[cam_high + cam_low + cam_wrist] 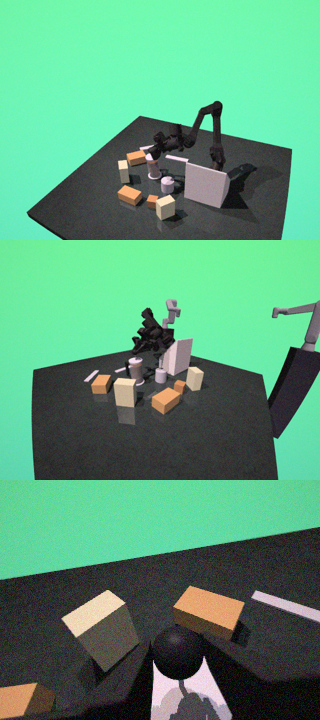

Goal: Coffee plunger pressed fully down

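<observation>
pincer [178,652] clamped on plunger knob [178,651], just above upright press [153,167]

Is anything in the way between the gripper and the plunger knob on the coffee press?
Nothing visible. The gripper is already shut on the plunger knob, just above the press lid. The orange block beside the coffee press stands clear of it.
</observation>
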Action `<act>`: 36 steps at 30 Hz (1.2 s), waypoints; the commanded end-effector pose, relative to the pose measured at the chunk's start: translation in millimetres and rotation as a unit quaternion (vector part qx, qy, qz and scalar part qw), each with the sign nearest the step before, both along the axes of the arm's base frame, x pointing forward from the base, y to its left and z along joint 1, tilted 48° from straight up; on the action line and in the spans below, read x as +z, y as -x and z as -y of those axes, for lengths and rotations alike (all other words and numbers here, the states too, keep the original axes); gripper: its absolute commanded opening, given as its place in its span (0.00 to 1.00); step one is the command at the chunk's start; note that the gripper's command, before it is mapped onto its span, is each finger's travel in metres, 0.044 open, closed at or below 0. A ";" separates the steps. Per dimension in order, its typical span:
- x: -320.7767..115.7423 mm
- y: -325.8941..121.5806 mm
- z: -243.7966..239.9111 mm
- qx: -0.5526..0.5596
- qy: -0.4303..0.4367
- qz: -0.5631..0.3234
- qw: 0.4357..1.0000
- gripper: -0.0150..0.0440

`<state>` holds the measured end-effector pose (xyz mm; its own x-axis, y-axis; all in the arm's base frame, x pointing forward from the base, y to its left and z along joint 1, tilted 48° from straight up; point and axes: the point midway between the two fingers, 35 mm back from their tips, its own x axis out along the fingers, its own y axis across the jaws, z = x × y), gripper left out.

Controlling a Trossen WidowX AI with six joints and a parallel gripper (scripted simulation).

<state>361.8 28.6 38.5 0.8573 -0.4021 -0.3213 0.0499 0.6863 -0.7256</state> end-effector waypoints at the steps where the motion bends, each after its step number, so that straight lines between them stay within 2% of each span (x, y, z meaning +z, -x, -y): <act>1: -11.2 2.4 12.4 -0.008 0.010 -0.015 1.000 0.47; 36: -9.7 -5.6 8.8 -0.005 0.006 -0.009 1.000 0.47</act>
<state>367.6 19.9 29.0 0.8475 -0.4151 -0.3308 0.0450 0.6772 -0.7344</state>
